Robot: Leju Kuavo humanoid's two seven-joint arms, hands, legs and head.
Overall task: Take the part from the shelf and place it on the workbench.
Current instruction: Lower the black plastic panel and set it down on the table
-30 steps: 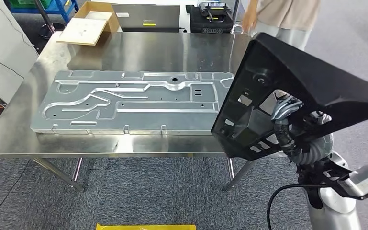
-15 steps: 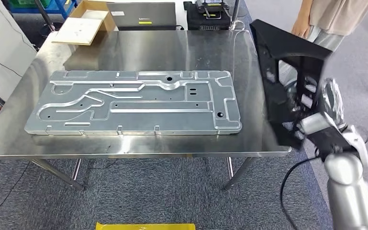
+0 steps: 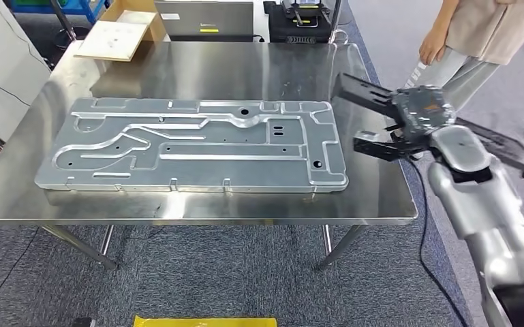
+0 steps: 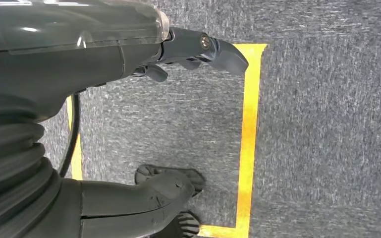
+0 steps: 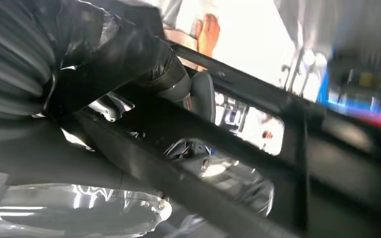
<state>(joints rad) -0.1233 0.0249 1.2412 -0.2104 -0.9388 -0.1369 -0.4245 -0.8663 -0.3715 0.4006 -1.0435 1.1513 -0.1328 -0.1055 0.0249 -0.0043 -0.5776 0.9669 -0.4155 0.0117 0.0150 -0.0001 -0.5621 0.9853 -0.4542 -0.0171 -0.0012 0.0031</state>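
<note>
The metal panel (image 3: 191,146) lies flat on the workbench (image 3: 259,71), toward its left and centre. The black part (image 3: 381,122), held by the right hand (image 3: 419,116), sits above the workbench's right edge. A laptop (image 3: 204,20) and a cardboard box (image 3: 119,30) stand behind the far edge; a person (image 3: 477,41) stands at the far right.

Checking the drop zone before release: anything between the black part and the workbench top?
The large metal panel covers part of the workbench. The black part, held by the right hand, hangs over the bare strip at the right edge.
</note>
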